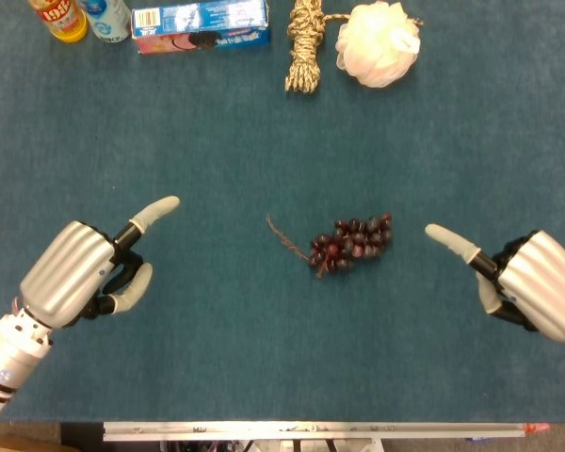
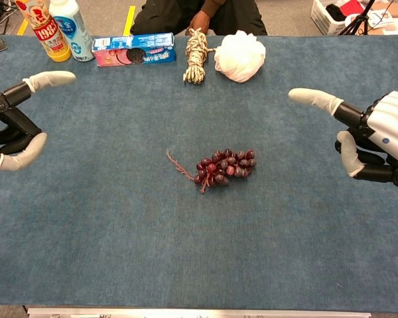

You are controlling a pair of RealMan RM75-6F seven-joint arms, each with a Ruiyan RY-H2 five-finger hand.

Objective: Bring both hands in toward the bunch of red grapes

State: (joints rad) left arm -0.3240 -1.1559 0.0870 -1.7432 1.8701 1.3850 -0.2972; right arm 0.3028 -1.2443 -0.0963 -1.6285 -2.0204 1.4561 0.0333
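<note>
A bunch of red grapes [image 1: 350,243] [image 2: 225,166] lies on the blue table cloth near the middle, its thin stem trailing to the left. My left hand [image 1: 87,268] [image 2: 13,126] hovers well to the left of the bunch, fingers apart and empty, one finger stretched toward the grapes. My right hand [image 1: 518,281] [image 2: 368,136] is on the opposite side, to the right of the bunch, also spread and empty. Neither hand touches the grapes; the right fingertip is the closer one.
Along the far edge stand a yellow bottle [image 2: 45,28], a white bottle [image 2: 73,26], a blue-and-pink cookie box [image 2: 132,50], a coil of rope [image 2: 197,46] and a white bath pouf [image 2: 239,55]. The table's near edge [image 1: 311,430] has a metal rail.
</note>
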